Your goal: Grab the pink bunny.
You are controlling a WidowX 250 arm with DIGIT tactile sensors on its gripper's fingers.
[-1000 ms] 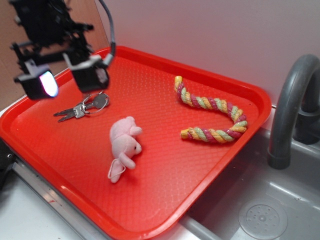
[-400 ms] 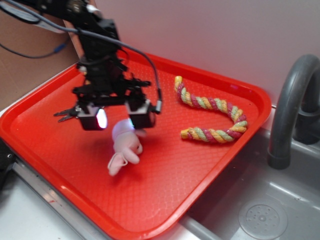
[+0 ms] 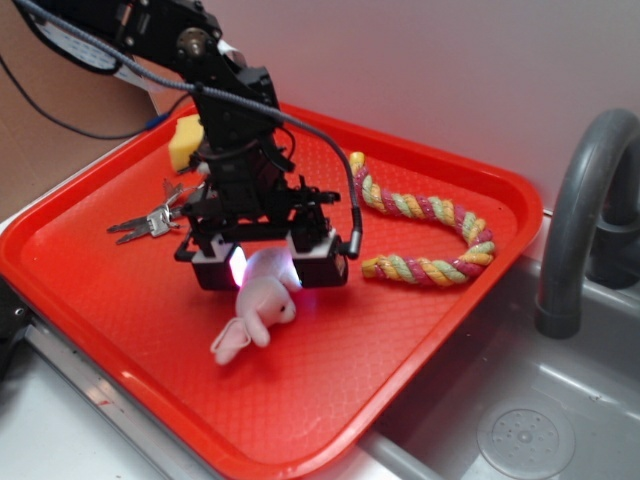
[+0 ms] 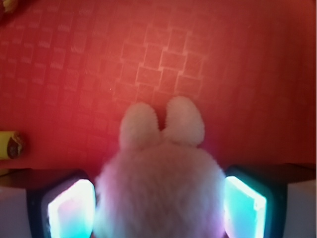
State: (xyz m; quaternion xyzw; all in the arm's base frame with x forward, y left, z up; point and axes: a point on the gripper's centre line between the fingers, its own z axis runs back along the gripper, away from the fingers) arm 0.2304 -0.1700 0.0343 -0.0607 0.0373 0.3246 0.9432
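In the exterior view I see my black gripper low over the red plastic tray, with its two glowing pads on either side of the small pale pink plush bunny. The bunny lies near the middle of the tray, one end between the pads and the other end sticking out toward the front edge. The twisted multicoloured rope is to the right, apart from the bunny. The bunch of metal keys and a yellow sponge-like block are behind the arm, also apart. A grey faucet stands over the sink at the right.

In the wrist view the bunny fills the space between the two lit fingers. Two rounded plush ends point away from the camera over the textured tray. The jaws stand open around the soft body; the pads seem to be just at the fur, but I cannot tell if they already press it.

My judgement is that the step in hand is the closing. To do it well I would keep the wrist level and centred, close slowly until the plush is compressed on both sides, and only then lift. I would not go lower, because the tips look near to the tray surface
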